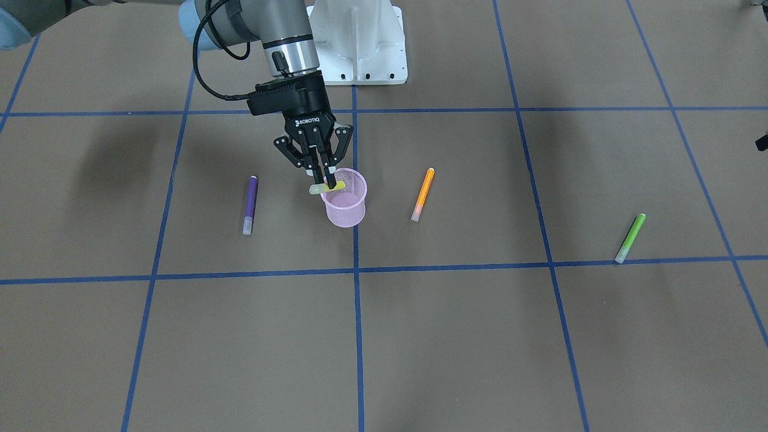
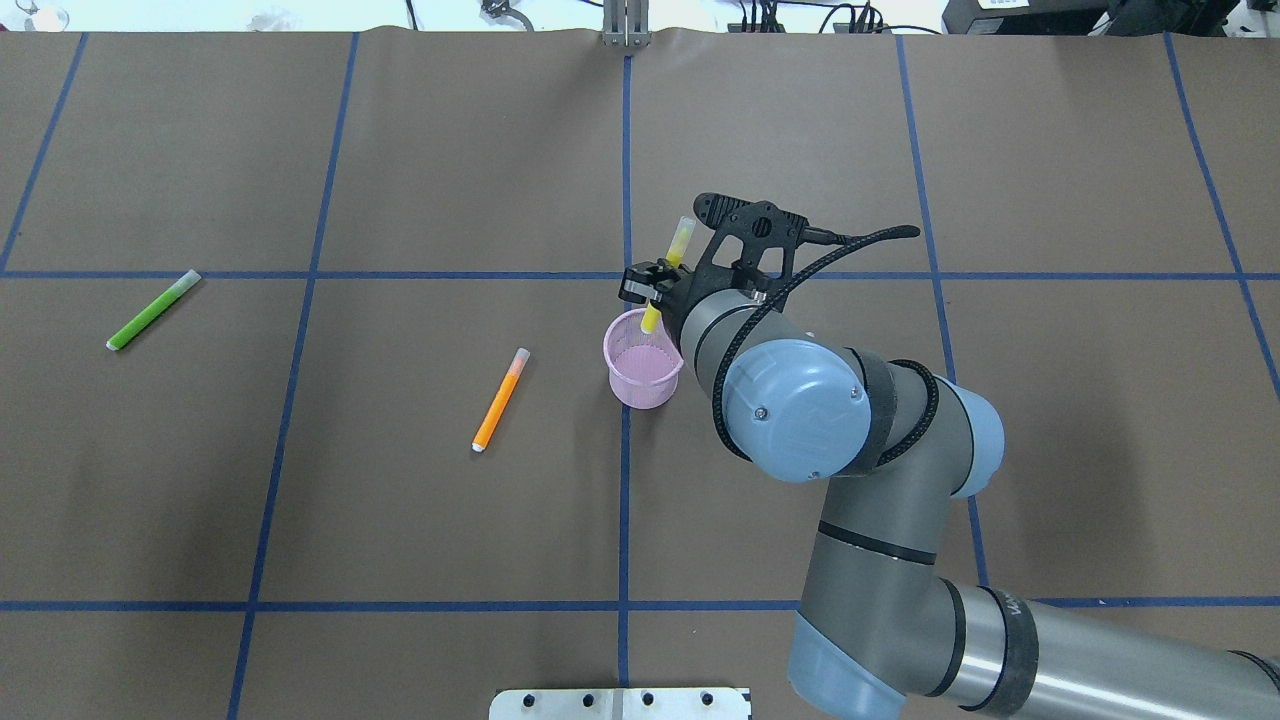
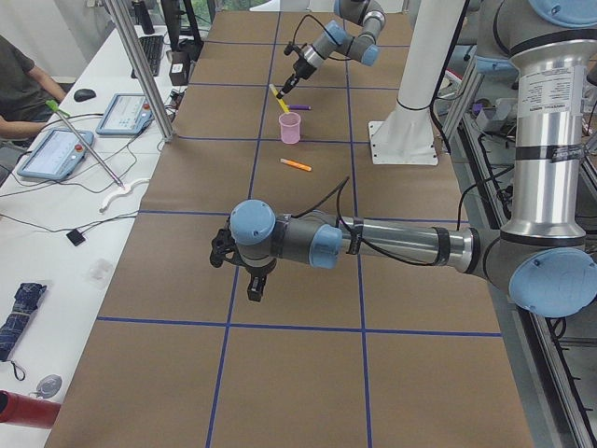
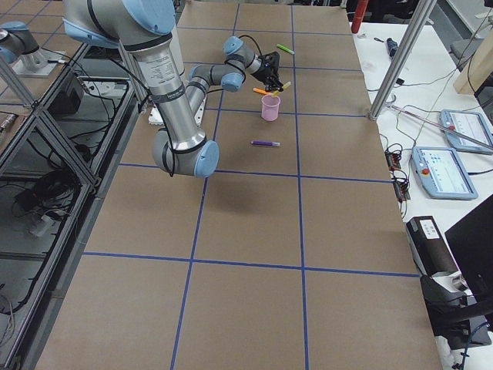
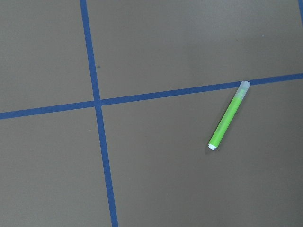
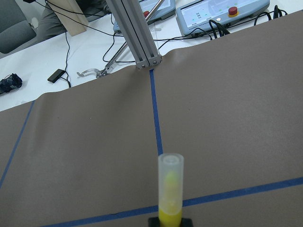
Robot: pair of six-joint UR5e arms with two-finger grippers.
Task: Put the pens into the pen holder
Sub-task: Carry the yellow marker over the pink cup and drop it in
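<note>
The pen holder (image 1: 347,210) is looked down on steeply by the front-facing cam, which is aimed across it at the robot's base (image 1: 359,42). The overhead cam is set behind that base and pointed forward over the holder, so the tape grid (image 2: 624,500) around it is shared. Side cams are parked at either end of the table (image 3: 298,383), far from the holder. The left wrist cam is held close over the green pen (image 5: 228,116), well apart from the holder. The right one is aimed along the yellow pen (image 6: 170,189) above it.

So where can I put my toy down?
Bare: the squares past the blue line, far from the robot, and the gap between orange pen and green pen. Crowded: the cup, with right gripper and yellow pen.
</note>
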